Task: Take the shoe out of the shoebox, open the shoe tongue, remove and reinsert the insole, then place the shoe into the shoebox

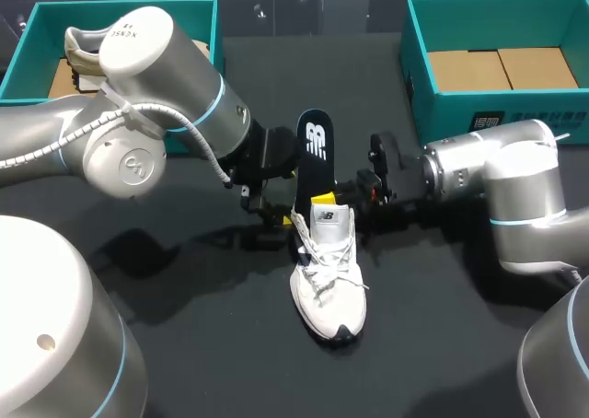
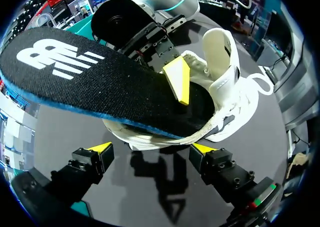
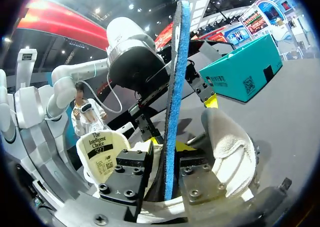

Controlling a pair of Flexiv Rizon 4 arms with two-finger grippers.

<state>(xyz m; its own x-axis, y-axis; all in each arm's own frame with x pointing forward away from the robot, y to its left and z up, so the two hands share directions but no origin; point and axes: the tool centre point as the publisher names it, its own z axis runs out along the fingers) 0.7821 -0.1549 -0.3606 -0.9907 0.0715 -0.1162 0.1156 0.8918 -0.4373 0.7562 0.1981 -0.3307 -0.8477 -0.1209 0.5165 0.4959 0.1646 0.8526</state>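
— Where is the shoe?
— The shoe (image 1: 329, 275) sits on the tabletop (image 1: 460, 344) at the centre of the frame, toe toward the bottom edge.
— And the insole?
— The insole (image 1: 313, 151) stands upright, its lower end in the shoe's opening, between the right end effector's part-open fingers.
— The other arm?
— The left end effector (image 2: 151, 149) is spread wide beside the heel, holding nothing.

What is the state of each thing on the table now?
Shoe: on table, tongue open.
Insole: partly out of shoe, upright.
Left gripper: open.
Right gripper: part open around insole.
Left box: open, another shoe inside.
Right box: open, no shoe inside.
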